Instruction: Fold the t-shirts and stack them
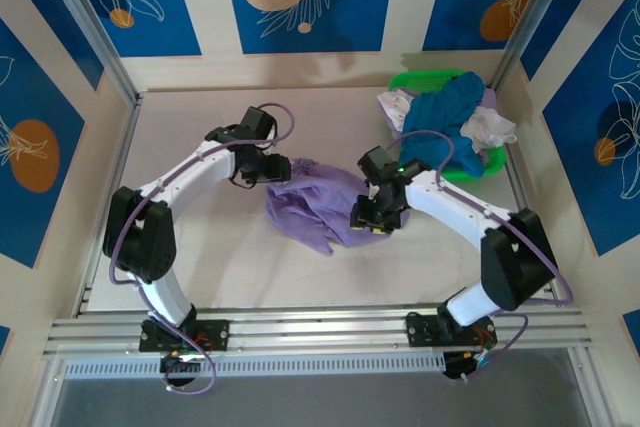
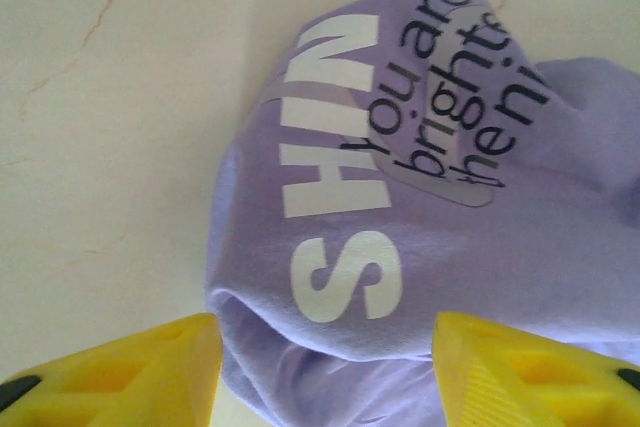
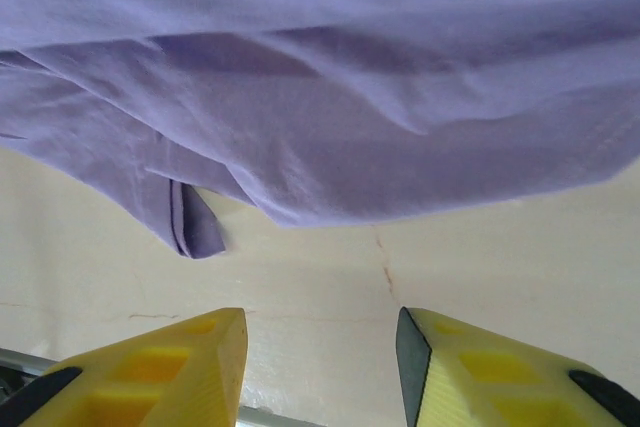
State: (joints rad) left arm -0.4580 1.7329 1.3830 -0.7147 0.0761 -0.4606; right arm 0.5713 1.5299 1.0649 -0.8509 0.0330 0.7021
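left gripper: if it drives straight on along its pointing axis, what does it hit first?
The lavender shirt. The left gripper, jaws open, points at its bunched edge just below the white lettering; nothing shows in between. How near it lies is hard to judge.

The lavender t-shirt (image 3: 330,117) lies rumpled across the upper half, a small hemmed flap (image 3: 195,227) jutting from its lower left edge. Below, over the cream table (image 3: 500,257) with its thin crack (image 3: 384,265), the right gripper (image 3: 320,332) hangs with yellow jaws apart, clear of the cloth.
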